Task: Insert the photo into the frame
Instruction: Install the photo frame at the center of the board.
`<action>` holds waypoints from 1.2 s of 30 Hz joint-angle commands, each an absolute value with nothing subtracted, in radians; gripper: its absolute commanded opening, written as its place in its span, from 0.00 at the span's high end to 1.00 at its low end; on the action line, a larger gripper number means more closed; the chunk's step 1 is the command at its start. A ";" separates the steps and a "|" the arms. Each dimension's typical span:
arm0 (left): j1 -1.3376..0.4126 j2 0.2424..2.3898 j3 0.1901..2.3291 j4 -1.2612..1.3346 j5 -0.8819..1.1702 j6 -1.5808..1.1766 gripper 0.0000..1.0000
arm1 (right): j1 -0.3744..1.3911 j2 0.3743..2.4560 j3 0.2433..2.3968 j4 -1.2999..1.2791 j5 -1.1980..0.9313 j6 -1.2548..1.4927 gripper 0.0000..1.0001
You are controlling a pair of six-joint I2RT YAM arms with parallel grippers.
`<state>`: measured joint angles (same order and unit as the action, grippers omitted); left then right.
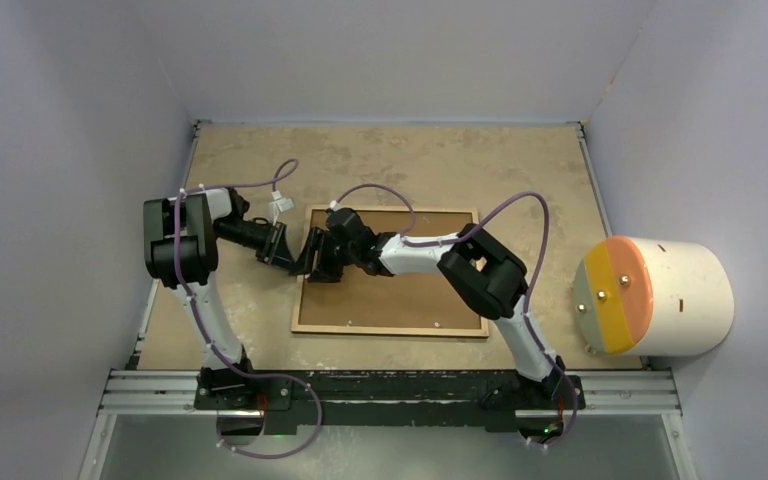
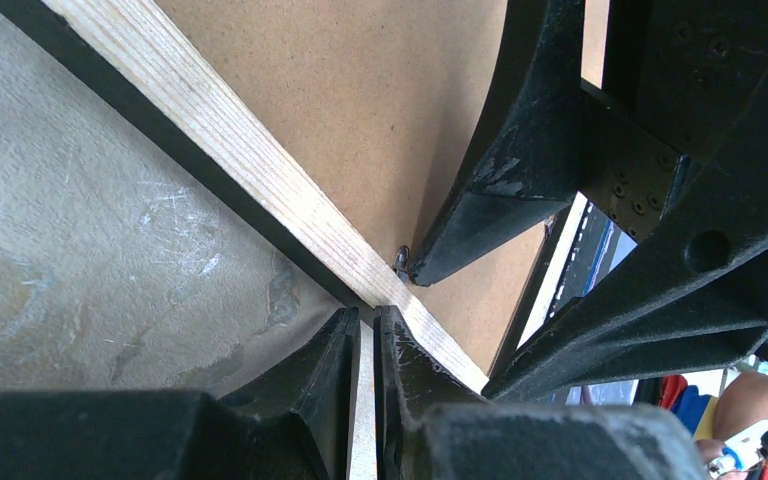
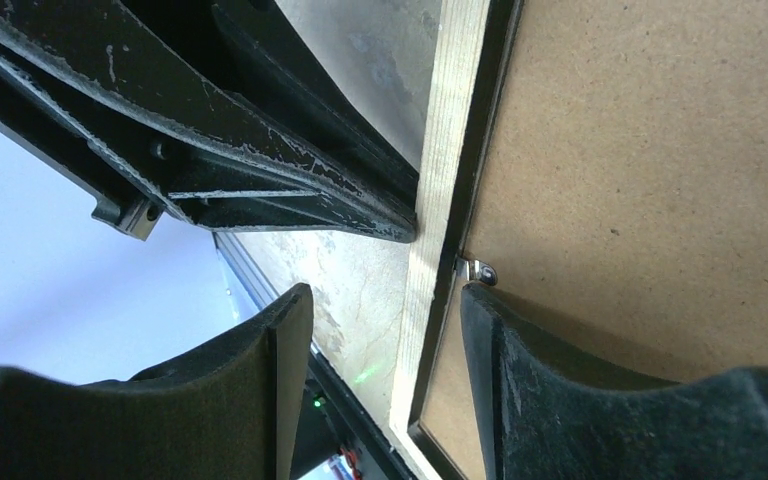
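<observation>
The frame [image 1: 390, 330] lies back up on the table, its light wood rim around the brown backing board [image 1: 400, 295]. My left gripper [image 1: 290, 255] is at the frame's left edge; in the left wrist view it [image 2: 368, 318] is shut at the outer side of the wood rim [image 2: 210, 130]. My right gripper [image 1: 318, 262] is just beside it, over the same edge. In the right wrist view it [image 3: 385, 295] is open, straddling the rim [image 3: 455, 100], one finger by a small metal tab [image 3: 478, 270] on the backing board [image 3: 660, 150]. The photo is not visible.
A white cylinder with an orange and yellow end face [image 1: 660, 295] lies at the table's right edge. Grey walls close in the left, back and right sides. A metal rail [image 1: 390, 385] runs along the near edge.
</observation>
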<state>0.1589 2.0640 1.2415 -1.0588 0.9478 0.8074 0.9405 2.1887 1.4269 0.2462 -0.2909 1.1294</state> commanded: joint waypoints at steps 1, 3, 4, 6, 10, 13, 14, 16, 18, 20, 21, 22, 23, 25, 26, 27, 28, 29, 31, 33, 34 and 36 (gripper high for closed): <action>0.153 2.053 1.218 -1.016 0.884 0.880 0.88 | 0.939 2.215 1.443 0.257 -0.293 1.147 0.42; 0.153 2.052 1.215 -1.017 0.886 0.882 0.88 | 0.940 2.212 1.430 0.276 -0.291 1.159 0.43; 0.153 2.052 1.215 -1.018 0.885 0.883 0.88 | 0.940 2.212 1.426 0.282 -0.294 1.163 0.44; 0.155 2.052 1.215 -1.020 0.887 0.885 0.88 | 0.939 2.209 1.423 0.290 -0.299 1.167 0.44; 0.160 2.051 1.215 -1.024 0.885 0.887 0.88 | 0.938 2.184 1.405 0.316 -0.288 1.178 0.45; 0.163 2.049 1.217 -1.033 0.881 0.893 0.88 | 0.928 2.166 1.402 0.352 -0.306 1.191 0.45; 0.166 2.048 1.219 -1.041 0.875 0.898 0.88 | 0.921 2.153 1.400 0.355 -0.312 1.189 0.44; 0.179 2.045 1.232 -1.066 0.856 0.919 0.88 | 0.902 2.103 1.379 0.363 -0.314 1.182 0.41; 0.201 2.042 1.250 -1.088 0.834 0.942 0.88 | 0.865 2.041 1.348 0.359 -0.320 1.164 0.36; 0.219 2.038 1.268 -1.116 0.819 0.967 0.87 | 0.820 1.974 1.305 0.356 -0.334 1.152 0.30; 0.225 2.033 1.271 -1.124 0.812 0.976 0.85 | 0.789 1.938 1.281 0.347 -0.340 1.145 0.26; 0.225 2.024 1.266 -1.124 0.803 0.982 0.84 | 0.759 1.902 1.257 0.333 -0.339 1.133 0.23; 0.225 2.013 1.257 -1.117 0.800 0.983 0.83 | 0.726 1.864 1.235 0.304 -0.331 1.114 0.21; 0.223 1.992 1.233 -1.100 0.799 0.983 0.81 | 0.656 1.793 1.204 0.198 -0.275 1.064 0.15; 0.222 1.986 1.223 -1.091 0.799 0.983 0.81 | 0.615 1.757 1.192 0.134 -0.235 1.035 0.12; 0.220 1.981 1.213 -1.086 0.796 0.984 0.81 | 0.574 1.725 1.176 0.081 -0.180 1.008 0.10; 0.216 1.978 1.206 -1.084 0.790 0.986 0.80 | 0.532 1.693 1.158 0.030 -0.129 0.985 0.09; 0.212 1.974 1.196 -1.079 0.784 0.989 0.80 | 0.487 1.662 1.137 -0.008 -0.079 0.968 0.08; 0.200 1.960 1.172 -1.058 0.760 0.987 0.80 | 0.403 1.589 1.084 -0.070 0.046 0.936 0.06; 0.187 1.940 1.148 -1.032 0.732 0.981 0.80 | 0.329 1.534 1.033 -0.090 0.135 0.911 0.04; 0.180 1.931 1.137 -1.019 0.716 0.976 0.80 | 0.299 1.514 1.013 -0.094 0.174 0.903 0.04; 0.160 1.920 1.119 -0.999 0.688 0.968 0.80 | 0.257 1.494 0.989 -0.111 0.254 0.882 0.03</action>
